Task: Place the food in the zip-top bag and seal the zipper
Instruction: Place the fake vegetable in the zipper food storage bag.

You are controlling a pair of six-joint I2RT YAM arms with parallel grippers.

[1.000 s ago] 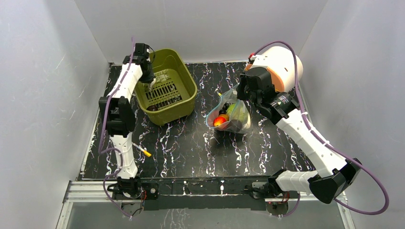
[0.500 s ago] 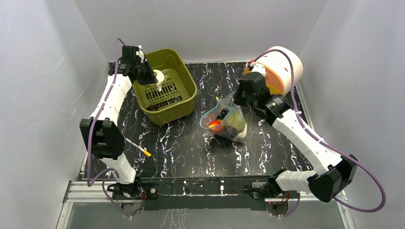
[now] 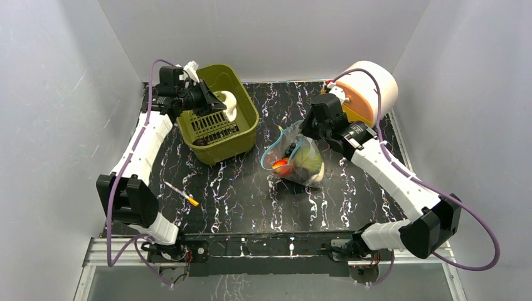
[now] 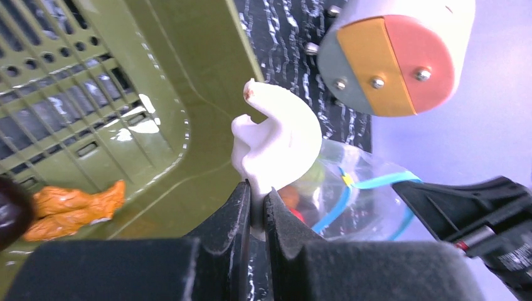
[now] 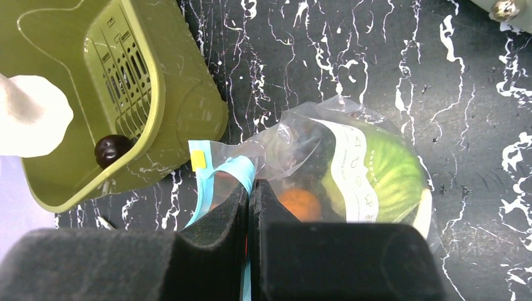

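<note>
On the black marbled table [image 3: 251,200], the largest item I see is the olive-green bin [image 3: 219,152] at far left. A white cylinder [image 3: 370,91] with an orange end face lies at far right.

Between them, near the middle and clear of the bin, sits the zip-top bag [image 5: 295,141]. Its body rests on the table and its mouth is raised toward the far left. The mouth is open, so the zipper [image 5: 219,172] is not sealed; its teal strip curves around the opening with a small yellow end [image 5: 198,160].

Right gripper [image 5: 249,191]: fingers clenched on the bag's mouth edge, with the teal strip running in between them.

Left gripper [image 4: 257,191]: fingers grasping the white piece [image 4: 276,135] by its lower end, over the right side of the bin's interior. I cannot tell its height above the bin floor.

Inside the bag: 1 pale-green cabbage [image 5: 383,169] fills the closed end, with 1 orange fruit [image 5: 300,204] beside it.

In the bin: 1 dark round piece [image 5: 110,149] and 1 orange scrap [image 4: 69,204] lie on the slotted floor.

A thin yellow-tipped stick [image 3: 182,193] lies on the table at near left, well apart from everything else.
</note>
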